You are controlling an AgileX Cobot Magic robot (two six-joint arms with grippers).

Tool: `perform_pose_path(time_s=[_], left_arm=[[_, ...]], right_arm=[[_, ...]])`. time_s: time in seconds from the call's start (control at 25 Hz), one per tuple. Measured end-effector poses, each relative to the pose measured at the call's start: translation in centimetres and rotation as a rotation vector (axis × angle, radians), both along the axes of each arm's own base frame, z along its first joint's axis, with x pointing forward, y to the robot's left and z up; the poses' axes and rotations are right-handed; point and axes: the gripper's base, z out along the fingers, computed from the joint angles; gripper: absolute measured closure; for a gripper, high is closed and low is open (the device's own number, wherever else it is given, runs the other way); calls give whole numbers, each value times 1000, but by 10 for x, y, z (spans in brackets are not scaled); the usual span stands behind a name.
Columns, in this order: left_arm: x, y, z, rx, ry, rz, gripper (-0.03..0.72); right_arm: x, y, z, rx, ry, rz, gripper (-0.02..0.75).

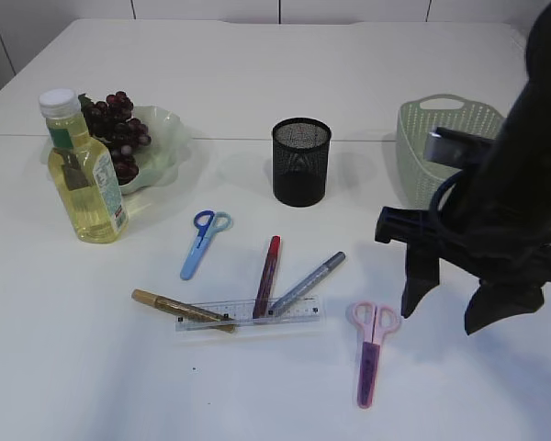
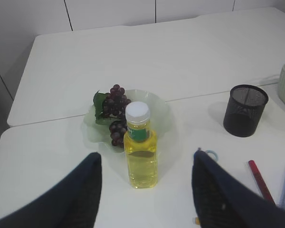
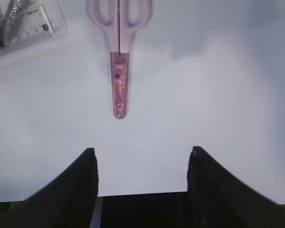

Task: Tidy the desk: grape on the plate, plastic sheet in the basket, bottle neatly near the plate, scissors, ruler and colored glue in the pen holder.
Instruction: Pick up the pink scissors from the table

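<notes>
Dark grapes (image 1: 118,129) lie on a pale green plate (image 1: 165,138), also in the left wrist view (image 2: 115,114). A yellow bottle (image 1: 84,175) with a white cap stands upright in front of the plate (image 2: 140,147). Blue scissors (image 1: 202,241), pink scissors (image 1: 371,349), a clear ruler (image 1: 248,314) and gold (image 1: 179,310), red (image 1: 267,276) and silver (image 1: 308,282) glue pens lie on the table. A black mesh pen holder (image 1: 301,161) stands upright. My right gripper (image 1: 450,308) is open above the table, right of the pink scissors (image 3: 118,57). My left gripper (image 2: 145,164) is open, short of the bottle. No plastic sheet shows.
A pale green basket (image 1: 441,147) stands at the back right, behind my right arm. A table seam runs across behind the plate and pen holder. The left arm is out of the exterior view.
</notes>
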Motion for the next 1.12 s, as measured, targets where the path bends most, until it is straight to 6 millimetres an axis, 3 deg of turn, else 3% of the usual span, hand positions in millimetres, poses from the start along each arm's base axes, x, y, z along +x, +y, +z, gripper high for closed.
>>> perform_pose_path(time_s=[0.4,0.64,1.12], left_arm=[[0,0,0,2,3,-1,265],[0,0,0,2,3,-1,265],[0,0,0,6,3,0,272]], right_arm=[[40,22,-37,-32,44,32,267],[47,26,-66,-64,110,44,267],[50,46,-90,-54,79,76,267]])
